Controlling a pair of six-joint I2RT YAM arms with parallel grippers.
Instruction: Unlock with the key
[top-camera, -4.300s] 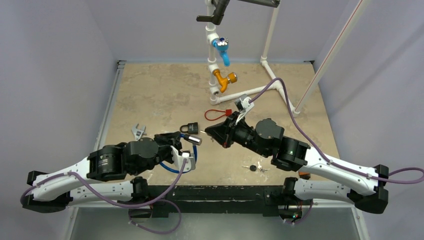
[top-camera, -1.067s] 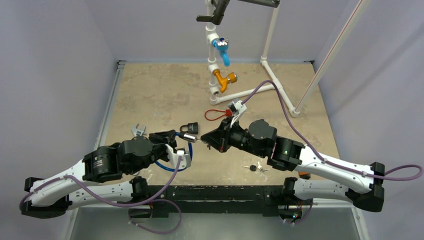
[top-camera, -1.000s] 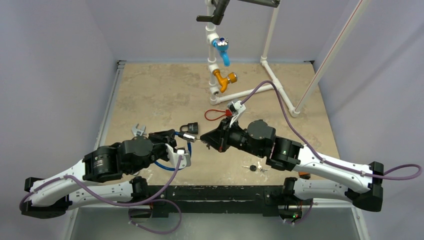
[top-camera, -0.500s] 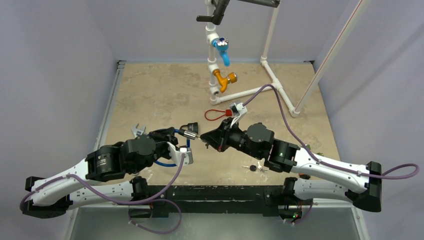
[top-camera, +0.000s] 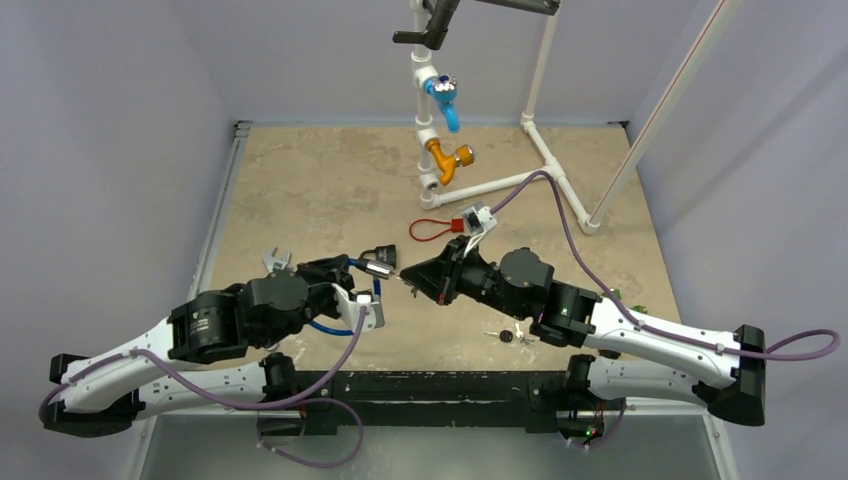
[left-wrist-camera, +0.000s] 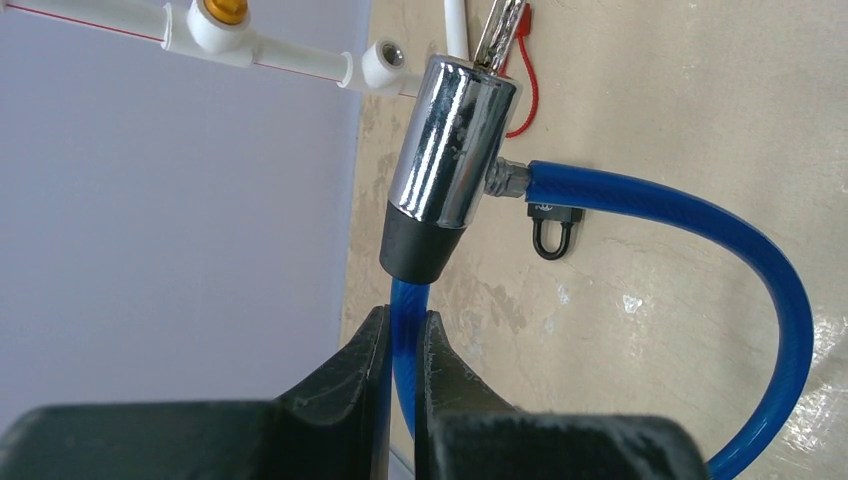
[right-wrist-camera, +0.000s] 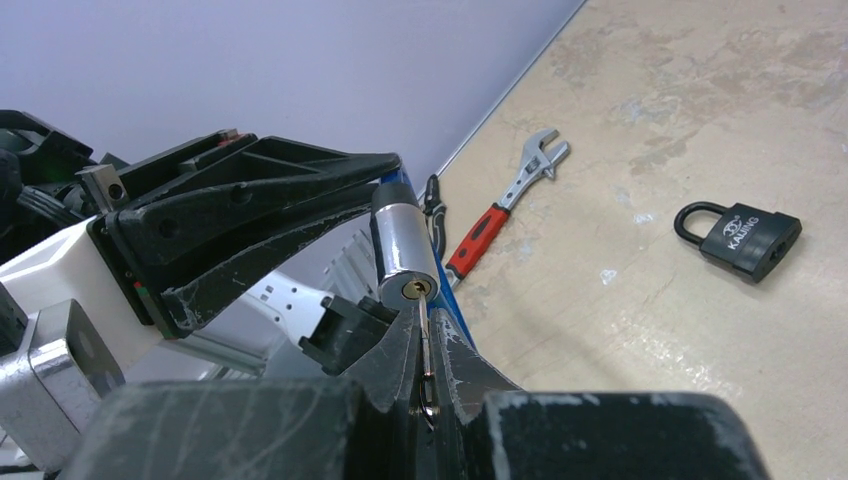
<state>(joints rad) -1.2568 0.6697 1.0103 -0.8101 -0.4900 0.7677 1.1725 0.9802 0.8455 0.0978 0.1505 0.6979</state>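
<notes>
Over the middle of the tabletop (top-camera: 300, 190), the two arms met nose to nose. The left tool (left-wrist-camera: 400, 325) was clamped tight on the blue cable (left-wrist-camera: 700, 215), just below the black end of the chrome lock (left-wrist-camera: 450, 150), so the lock hung in the air with its keyhole end facing the other arm. From that end the cable looped round in a wide curve back under the tool.

The right tool (right-wrist-camera: 425, 325) was pinched shut on the key (right-wrist-camera: 424, 350), blade sticking out forward. The tip sat right at the keyhole in the lock's face (how far in it went, I couldn't tell from the wrist view). Blade and lock looked roughly lined up.

Other stuff lying around: a black padlock (right-wrist-camera: 740, 238) flat on the tabletop just past the lock, a wrench (right-wrist-camera: 505, 200) with a red handle off to the left by the left arm, a red loop (top-camera: 430, 228) further back, and some spare keys (top-camera: 510, 335) near the right arm's base.
</notes>
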